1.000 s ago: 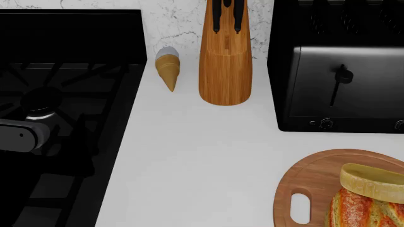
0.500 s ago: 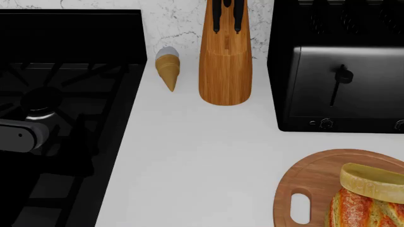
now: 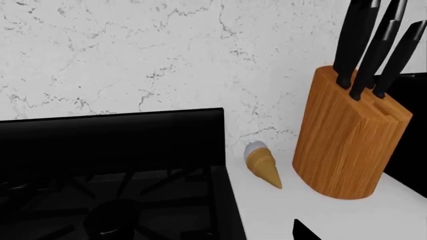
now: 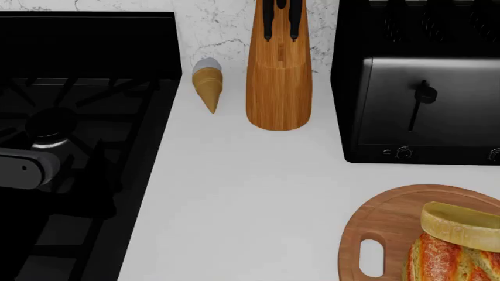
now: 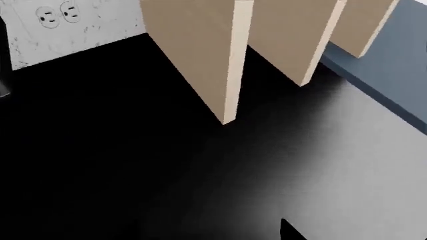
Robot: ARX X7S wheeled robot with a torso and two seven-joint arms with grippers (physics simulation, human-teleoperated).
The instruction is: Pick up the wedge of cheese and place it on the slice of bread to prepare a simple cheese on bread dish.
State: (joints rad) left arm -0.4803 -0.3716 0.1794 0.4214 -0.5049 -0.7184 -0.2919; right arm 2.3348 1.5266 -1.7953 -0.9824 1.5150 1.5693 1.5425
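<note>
Cheese: one wedge of cheese [image 4: 462, 225], lying on top of one slice of bread [image 4: 453, 261], touching it; both sit on one round wooden board [image 4: 375, 225] at the near right corner of my white counter [image 4: 242, 199]; the board has one handle slot. At the back edge stand one knife block [image 4: 278, 76] holding three black-handled knives [image 3: 377, 45], one small tan cone [image 4: 208, 86] just beside it, and one black toaster [image 4: 418, 88] toward the right. One black stove [image 4: 70, 146] fills the left edge; my left arm [image 4: 27, 167] shows over it. Neither my left nor my right fingers appear clearly; I cannot tell their state.
</note>
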